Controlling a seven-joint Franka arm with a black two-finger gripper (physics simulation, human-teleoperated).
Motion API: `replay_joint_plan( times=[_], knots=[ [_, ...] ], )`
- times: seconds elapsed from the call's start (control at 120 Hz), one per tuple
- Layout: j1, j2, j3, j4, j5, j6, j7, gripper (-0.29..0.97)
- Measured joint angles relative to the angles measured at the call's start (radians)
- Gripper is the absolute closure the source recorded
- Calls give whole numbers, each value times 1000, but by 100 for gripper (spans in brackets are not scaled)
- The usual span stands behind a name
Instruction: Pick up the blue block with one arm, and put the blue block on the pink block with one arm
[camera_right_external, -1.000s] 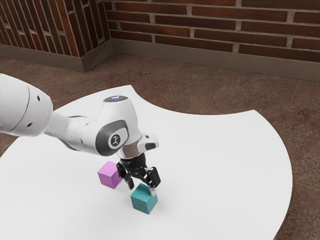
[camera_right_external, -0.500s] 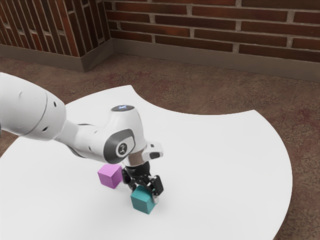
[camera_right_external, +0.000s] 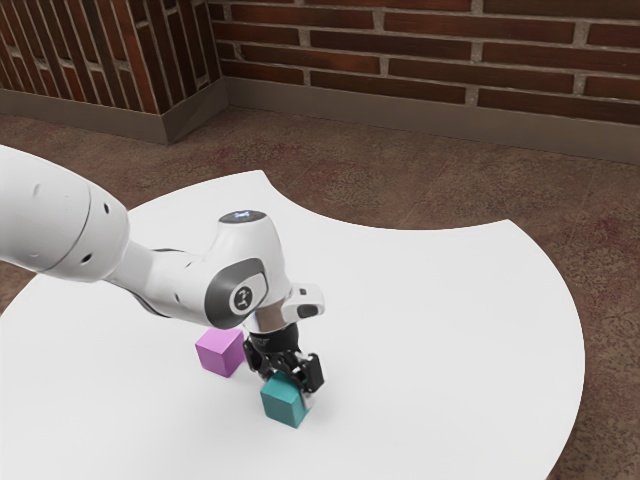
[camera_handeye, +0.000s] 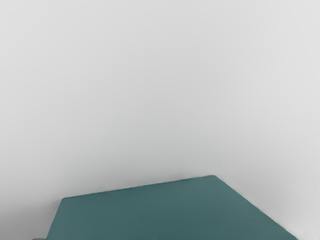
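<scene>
Black two-finger gripper (camera_right_external: 290, 379) is down on top of the small teal-blue cube block (camera_right_external: 283, 403), with the hand sitting right over its upper face. Can't tell from the exterior view whether it's clamped or just straddling, as contact at the sides isn't readable.

Blue block sits flat on the white round-edged table (camera_right_external: 450, 300), near the table edge closest to the exterior camera. The wrist view has its top face (camera_handeye: 170, 210) directly under the hand, bare tabletop beyond.

The small pink-magenta cube block (camera_right_external: 220, 352) is just beside it on the exterior view's left, a little further in from that edge. There's a gap between them, no contact.

Handling, my read:
- Rigid cube, likely light, nothing fragile.
- Smooth flat faces, so slip is the main risk, not crush.
- Grip two opposite side faces, square on, around mid-height. A corner-to-corner hold would let it twist.
- Keep it level in the hold: the pink top is no bigger than the blue base, so the placement needs centring.
- Lift straight up before going sideways, since the pink block is close enough to get clipped.
</scene>
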Motion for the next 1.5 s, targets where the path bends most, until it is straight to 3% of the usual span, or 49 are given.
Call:
replay_joint_plan(
  times=[0.183, 0.333, 0.508, 0.65, 1.35, 1.5],
  knots=[
    [-1, -20, 1, 5, 9, -1, -2, 25],
    [8, -75, 27, 32, 64, -26, -6, 31],
    [126, -111, 54, 148, 182, -138, -10, 32],
    [199, -107, 54, 137, 221, -202, -7, 32],
    [232, -56, 55, 172, 238, -262, 25, 32],
    [229, -57, 54, 175, 219, -261, 27, 17]
  ],
)
